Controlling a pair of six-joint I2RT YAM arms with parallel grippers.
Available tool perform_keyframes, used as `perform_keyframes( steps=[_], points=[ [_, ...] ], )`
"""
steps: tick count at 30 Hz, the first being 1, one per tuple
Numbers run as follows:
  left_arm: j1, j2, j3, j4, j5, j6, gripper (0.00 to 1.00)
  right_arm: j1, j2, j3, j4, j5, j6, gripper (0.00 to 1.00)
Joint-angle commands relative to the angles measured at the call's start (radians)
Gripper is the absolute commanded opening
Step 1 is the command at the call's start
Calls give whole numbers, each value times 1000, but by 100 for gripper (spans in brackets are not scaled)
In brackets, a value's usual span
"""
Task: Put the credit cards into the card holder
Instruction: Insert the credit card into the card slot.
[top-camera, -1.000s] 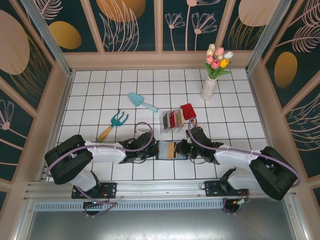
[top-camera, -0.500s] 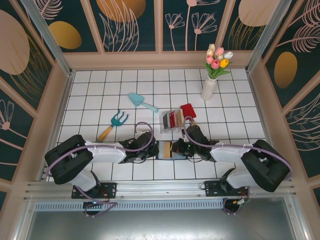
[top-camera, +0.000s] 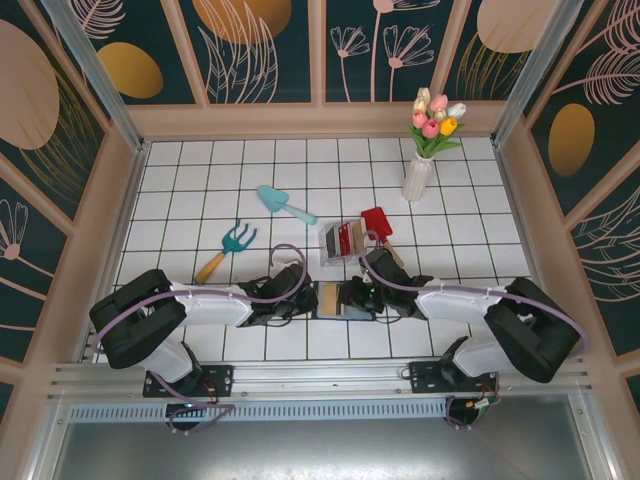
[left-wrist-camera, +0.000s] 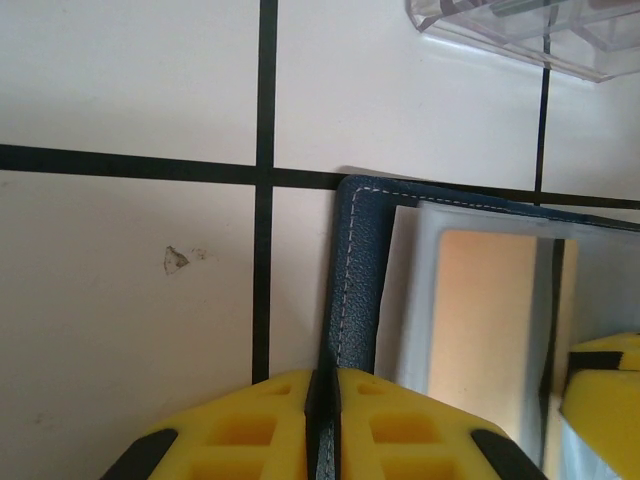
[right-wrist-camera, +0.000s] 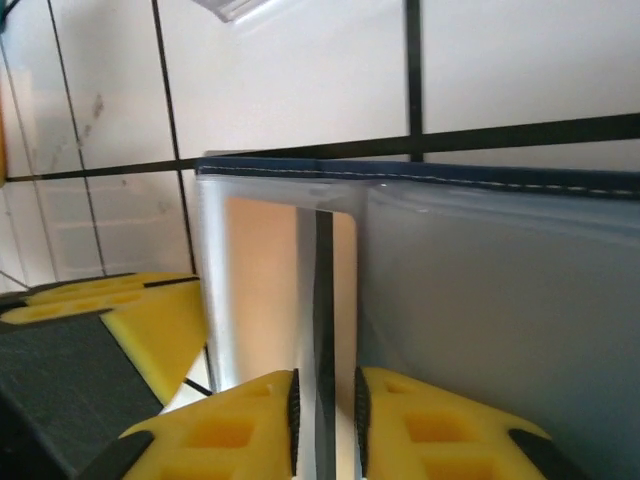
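While the card holder (top-camera: 328, 300) lies open on the white tiles near the front edge, between the two arms, the left gripper (left-wrist-camera: 322, 385) pinches its navy left border, one pad on either side of it. The right gripper (right-wrist-camera: 325, 388) sits at the holder's right side, its pads parted by a narrow gap astride a dark stripe on the gold-tan card (right-wrist-camera: 260, 280), which lies in the holder's clear pocket. Just beyond, a clear rack (top-camera: 330, 243) holds the other cards (top-camera: 348, 239), and a red shovel (top-camera: 377, 221) lies to its right.
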Motion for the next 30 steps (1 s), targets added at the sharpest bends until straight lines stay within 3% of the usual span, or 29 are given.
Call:
perform_keyframes(
  steps=[1,13,16,19,24,30],
  points=[
    [-6,55,-23,-43,25,2,15,-3,-40,29,-125,52,-30,28],
    [-7,68,-16,-35,36,10,15,32,134,95,-1,-43,-42,9],
    [-6,65,-15,-35,35,11,15,47,149,115,11,-41,-44,8],
    [-8,45,-14,-60,18,7,15,54,146,150,-86,30,-54,9],
    [-8,-46,-8,-155,-61,-6,23,54,78,187,-257,155,-81,11],
    [-8,-132,58,-209,-98,39,31,40,5,202,-340,190,-107,15]
  ],
)
